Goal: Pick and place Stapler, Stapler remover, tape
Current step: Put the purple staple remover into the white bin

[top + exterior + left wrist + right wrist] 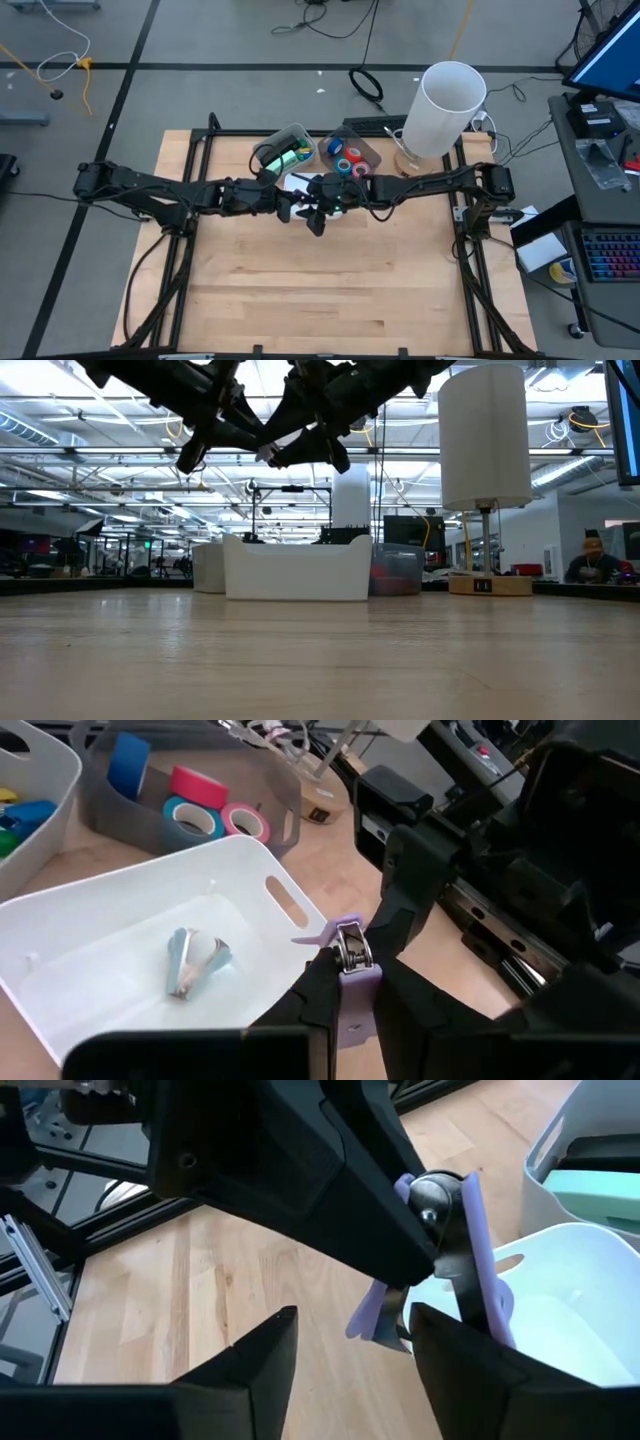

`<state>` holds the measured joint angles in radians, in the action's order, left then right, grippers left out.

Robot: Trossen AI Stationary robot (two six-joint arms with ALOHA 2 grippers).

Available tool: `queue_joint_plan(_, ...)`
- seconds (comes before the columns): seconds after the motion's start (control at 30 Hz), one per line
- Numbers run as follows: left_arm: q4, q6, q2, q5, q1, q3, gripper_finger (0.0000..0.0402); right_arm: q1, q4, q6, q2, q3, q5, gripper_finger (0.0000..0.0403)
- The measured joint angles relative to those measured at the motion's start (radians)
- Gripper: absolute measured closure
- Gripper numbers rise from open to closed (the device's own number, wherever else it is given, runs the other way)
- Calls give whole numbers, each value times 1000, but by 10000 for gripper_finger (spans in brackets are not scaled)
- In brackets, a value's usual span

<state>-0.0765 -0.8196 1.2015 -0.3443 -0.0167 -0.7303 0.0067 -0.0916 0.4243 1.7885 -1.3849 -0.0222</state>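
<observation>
Holding a lilac plastic staple remover with chrome claws (350,965), the left gripper (345,985) is clamped on its body, raised above the near rim of the white plastic bin (150,935) at the worktop's far-middle edge. Right gripper (350,1345) stands just beside it, fingers apart, holding nothing. A teal staple remover (195,962) already lies in that bin. You should back the right arm clear first, centre over the bin floor, then release low. Tape rolls (215,812) sit in the grey tub (270,795) beyond.
</observation>
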Motion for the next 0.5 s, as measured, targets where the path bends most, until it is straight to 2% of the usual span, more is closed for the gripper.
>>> queue_joint_plan(0.27, -52, 14, 0, -26, 14, 0, 360, -2, -67, 68, 0, 0, 79, 224)
queue_joint_plan(0.37, -59, 15, -6, -32, 16, 0, 360, -5, -128, 119, 0, 1, 94, 232)
queue_joint_plan(0.47, -107, 17, -22, -80, 23, -8, 360, -8, -224, 174, 0, 9, 65, 236)
queue_joint_plan(0.5, -112, 18, -32, -93, 23, -8, 360, -7, -298, 188, 10, 13, 63, 237)
